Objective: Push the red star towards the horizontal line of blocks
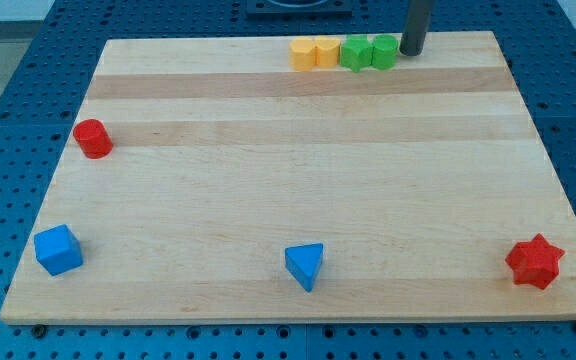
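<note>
- A pale wooden board lies on a blue perforated table, and the blocks are spread thinly around its edges.
- Along the view's top edge runs a horizontal line of four blocks, touching side by side: two yellow blocks on the view's left of the row, two green blocks on its right. Their exact shapes are hard to make out from here.
- A red cylinder stands alone near the board's left edge, well apart from everything else.
- A blue cube sits in the bottom left corner, and a blue triangular block rests near the middle of the bottom edge.
- The red star is down in the bottom right corner, close to the board's edge and far from the row at the top.
- Between the star and the row there is only bare wood; none of the other blocks lies on that stretch.
- The dark rod comes down upright from the view's top, and my tip rests just beside the right end of the row, touching or nearly touching the outer green block.
- The rod has nothing to clench with and holds nothing; it simply stands against the row's end, well apart from the red star.
</note>
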Robot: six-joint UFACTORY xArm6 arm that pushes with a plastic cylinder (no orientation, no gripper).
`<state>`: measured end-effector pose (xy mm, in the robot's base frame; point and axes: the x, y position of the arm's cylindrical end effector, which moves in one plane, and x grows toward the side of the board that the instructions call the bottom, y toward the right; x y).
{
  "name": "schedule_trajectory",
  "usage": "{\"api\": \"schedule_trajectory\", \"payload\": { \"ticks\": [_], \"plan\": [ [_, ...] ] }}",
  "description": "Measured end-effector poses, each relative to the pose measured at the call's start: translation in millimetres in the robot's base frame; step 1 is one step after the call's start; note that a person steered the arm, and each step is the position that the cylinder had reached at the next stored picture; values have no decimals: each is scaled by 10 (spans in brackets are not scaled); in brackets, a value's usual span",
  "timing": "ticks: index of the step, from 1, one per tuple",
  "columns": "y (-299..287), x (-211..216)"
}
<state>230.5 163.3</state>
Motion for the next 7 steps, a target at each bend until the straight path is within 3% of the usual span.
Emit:
{"api": "schedule_trajectory", "payload": {
  "ticks": [2,5,6,7],
  "plan": [
    [187,134],
    [1809,1897],
    [1823,2125],
    [1822,2626]
  ]
}}
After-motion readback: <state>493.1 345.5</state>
